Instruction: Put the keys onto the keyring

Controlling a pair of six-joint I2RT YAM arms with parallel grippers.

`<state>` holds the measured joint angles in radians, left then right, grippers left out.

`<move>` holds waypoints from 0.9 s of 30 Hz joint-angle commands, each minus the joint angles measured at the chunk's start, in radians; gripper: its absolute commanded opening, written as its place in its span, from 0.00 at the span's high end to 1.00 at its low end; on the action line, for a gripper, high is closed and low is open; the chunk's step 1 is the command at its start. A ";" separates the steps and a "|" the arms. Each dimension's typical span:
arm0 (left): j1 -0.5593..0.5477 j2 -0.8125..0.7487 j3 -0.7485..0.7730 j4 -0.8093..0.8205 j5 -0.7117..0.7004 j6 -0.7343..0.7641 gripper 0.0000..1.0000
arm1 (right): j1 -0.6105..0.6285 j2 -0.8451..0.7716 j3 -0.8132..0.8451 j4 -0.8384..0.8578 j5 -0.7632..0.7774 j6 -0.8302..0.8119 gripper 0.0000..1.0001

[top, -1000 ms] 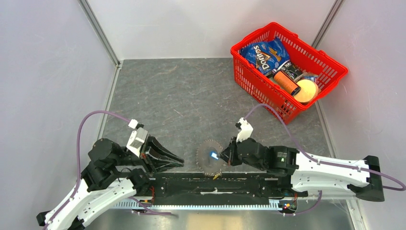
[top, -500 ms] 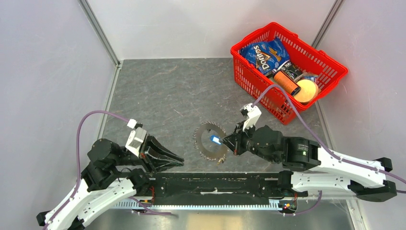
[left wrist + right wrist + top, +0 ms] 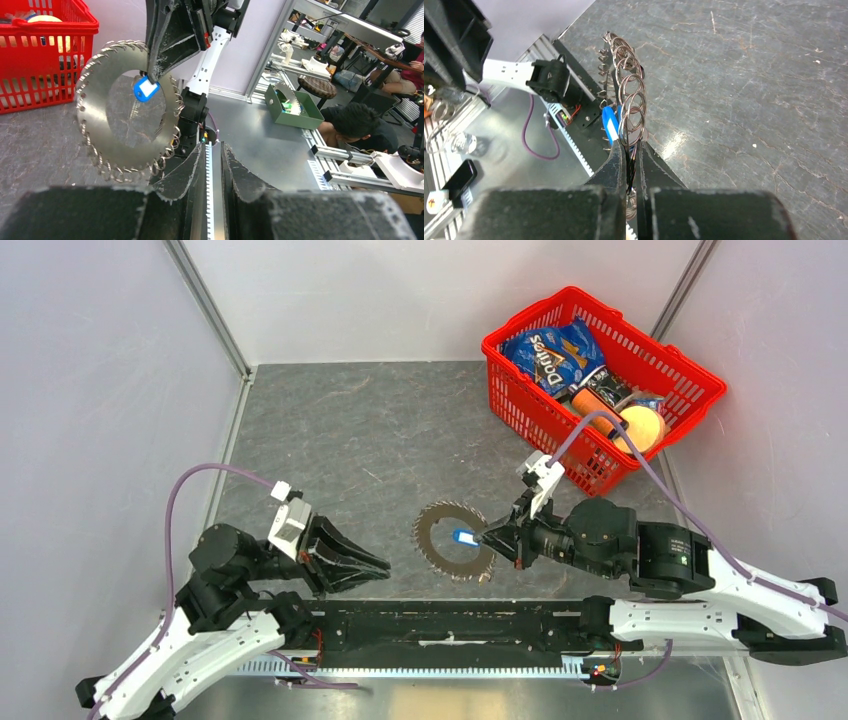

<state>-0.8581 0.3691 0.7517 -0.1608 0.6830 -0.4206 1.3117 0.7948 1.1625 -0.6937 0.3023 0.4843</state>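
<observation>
The keyring, a grey toothed wheel with a hole, is held up off the table by my right gripper, which is shut on its right rim. A blue key hangs at the hole beside the fingertips. In the right wrist view the ring stands edge-on between the jaws, with the blue key left of it. My left gripper is shut and empty, left of the ring, pointing at it. Its wrist view shows the ring and the blue key. The yellow-gold key shows at the ring's lower right rim; the black key is out of view.
A red basket with a crisp bag, a can and an orange tube stands at the back right, close behind the right arm. A black rail runs along the near edge between the arm bases. Grey walls close in the table.
My right gripper has lifted the keyring and carried it away from the near rail, toward the right and back. My left gripper has shifted slightly forward and its fingers have stayed shut.
</observation>
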 commanded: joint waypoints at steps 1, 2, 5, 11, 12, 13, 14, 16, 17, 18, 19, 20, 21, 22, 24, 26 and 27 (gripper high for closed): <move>-0.002 0.032 -0.008 0.078 -0.012 -0.029 0.76 | 0.000 0.010 0.081 0.009 -0.100 -0.068 1.00; -0.001 0.037 -0.009 0.077 -0.022 -0.028 0.76 | 0.001 0.013 0.090 -0.001 -0.102 -0.071 1.00; -0.001 0.052 -0.010 0.065 -0.071 -0.020 0.71 | 0.001 0.027 0.097 -0.019 -0.086 -0.081 1.00; -0.001 0.120 -0.008 -0.046 -0.264 0.027 0.52 | 0.001 0.024 0.094 -0.005 -0.112 -0.084 1.00; -0.001 0.132 -0.012 -0.047 -0.270 0.027 0.48 | 0.001 0.021 0.097 -0.006 -0.117 -0.087 1.00; -0.001 0.136 -0.017 -0.042 -0.272 0.024 0.45 | 0.000 0.017 0.101 -0.006 -0.117 -0.087 1.00; -0.001 0.139 -0.021 -0.031 -0.272 0.022 0.41 | 0.001 0.012 0.106 -0.007 -0.117 -0.090 1.00; -0.001 0.130 -0.031 -0.011 -0.280 0.013 0.35 | 0.001 0.006 0.117 -0.009 -0.128 -0.090 1.00; -0.001 0.121 -0.036 0.000 -0.283 0.010 0.33 | 0.001 0.003 0.126 -0.010 -0.137 -0.089 1.00; -0.001 0.112 -0.039 0.007 -0.285 0.009 0.30 | 0.001 0.000 0.132 -0.013 -0.142 -0.091 1.00; -0.001 0.103 -0.043 0.015 -0.286 0.007 0.28 | 0.000 -0.002 0.143 -0.017 -0.148 -0.093 1.00; -0.002 0.096 -0.046 0.021 -0.286 0.007 0.27 | 0.001 -0.004 0.152 -0.021 -0.153 -0.095 1.00; -0.001 0.091 -0.047 0.025 -0.285 0.005 0.26 | 0.001 -0.005 0.161 -0.026 -0.161 -0.096 1.00; -0.001 0.085 -0.051 0.033 -0.280 0.003 0.25 | 0.000 -0.004 0.170 -0.029 -0.168 -0.099 1.00; -0.001 0.078 -0.064 0.062 -0.270 -0.003 0.24 | 0.001 0.000 0.186 -0.036 -0.186 -0.102 1.00; -0.001 0.074 -0.081 0.099 -0.255 -0.017 0.23 | 0.001 0.004 0.197 -0.043 -0.191 -0.103 1.00; 0.000 0.073 -0.090 0.128 -0.244 -0.026 0.23 | 0.001 0.005 0.199 -0.042 -0.196 -0.103 1.00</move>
<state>-0.8593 0.4500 0.6895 -0.1452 0.4202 -0.4217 1.3117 0.8093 1.3025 -0.7837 0.1429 0.3992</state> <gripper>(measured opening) 0.763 0.034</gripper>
